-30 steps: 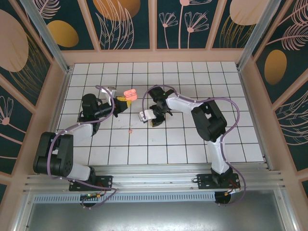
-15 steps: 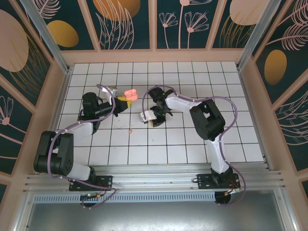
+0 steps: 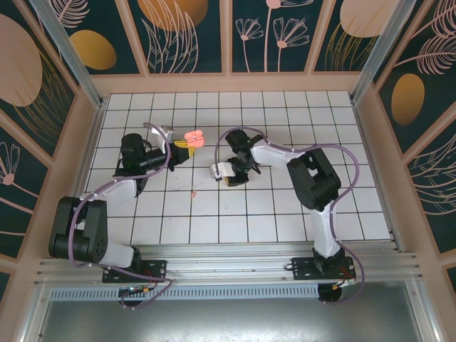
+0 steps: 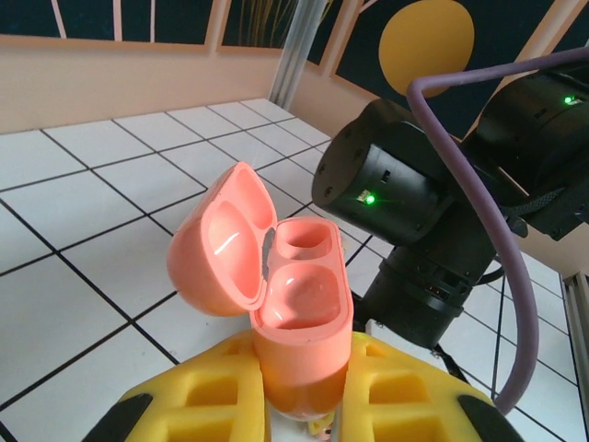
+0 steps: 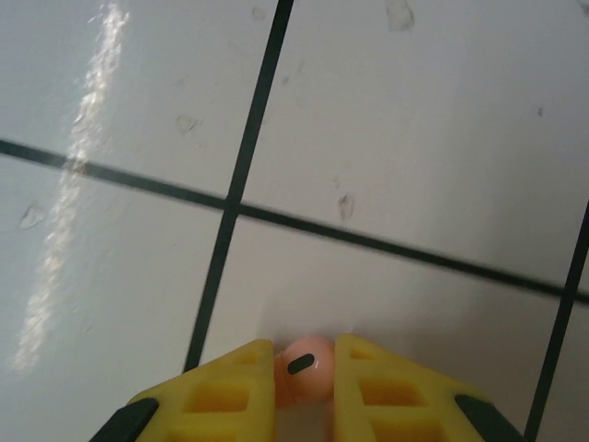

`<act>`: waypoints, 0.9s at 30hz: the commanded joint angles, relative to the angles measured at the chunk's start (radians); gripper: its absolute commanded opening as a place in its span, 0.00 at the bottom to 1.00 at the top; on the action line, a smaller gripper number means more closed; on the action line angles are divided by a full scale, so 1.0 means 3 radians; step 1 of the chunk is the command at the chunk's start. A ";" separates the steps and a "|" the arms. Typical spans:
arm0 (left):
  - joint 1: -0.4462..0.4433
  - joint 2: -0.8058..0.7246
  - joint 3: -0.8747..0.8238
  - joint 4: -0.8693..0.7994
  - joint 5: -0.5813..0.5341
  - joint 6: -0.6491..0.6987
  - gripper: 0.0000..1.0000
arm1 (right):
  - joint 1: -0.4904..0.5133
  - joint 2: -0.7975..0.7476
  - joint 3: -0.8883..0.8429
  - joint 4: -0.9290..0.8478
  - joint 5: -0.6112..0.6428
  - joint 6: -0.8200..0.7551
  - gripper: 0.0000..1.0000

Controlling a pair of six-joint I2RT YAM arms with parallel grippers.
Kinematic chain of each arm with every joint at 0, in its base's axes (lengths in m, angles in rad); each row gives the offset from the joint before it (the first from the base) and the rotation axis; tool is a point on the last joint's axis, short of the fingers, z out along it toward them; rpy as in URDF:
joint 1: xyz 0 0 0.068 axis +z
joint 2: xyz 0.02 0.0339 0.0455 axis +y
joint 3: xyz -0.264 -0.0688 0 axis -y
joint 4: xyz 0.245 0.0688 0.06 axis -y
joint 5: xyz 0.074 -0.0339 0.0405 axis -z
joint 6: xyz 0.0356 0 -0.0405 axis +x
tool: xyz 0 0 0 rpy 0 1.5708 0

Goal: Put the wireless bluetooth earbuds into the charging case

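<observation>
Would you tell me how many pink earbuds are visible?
2: one tiny pink plastic earbud pinched in the right end effector; a second pink earbud lying loose on the white tiles.

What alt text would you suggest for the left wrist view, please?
A salmon-pink charging case stands upright, clamped between the yellow fingers of the left claw, its lid hinged open to the left and both earbud wells apparently empty. Behind it, the right arm, black with green lights, hangs over the white tiled table.

I see my left gripper (image 4: 308, 391) clamped on the open charging case (image 4: 299, 304), its lid (image 4: 221, 244) tipped left, the right arm (image 4: 414, 221) just beyond.
</observation>
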 commanded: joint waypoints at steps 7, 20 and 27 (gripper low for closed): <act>0.0013 -0.0224 0.0024 0.0003 0.0061 0.0145 0.07 | -0.0094 -0.1112 -0.0994 0.1033 -0.0278 0.1065 0.17; -0.0404 -0.0292 0.0178 -0.0273 -0.0097 0.0467 0.07 | -0.0145 -0.2201 -0.2000 0.2063 -0.0372 0.2188 0.18; -0.0517 -0.0239 0.0277 -0.0288 -0.0093 0.0502 0.06 | -0.0217 -0.2525 -0.2297 0.2392 -0.0397 0.2599 0.18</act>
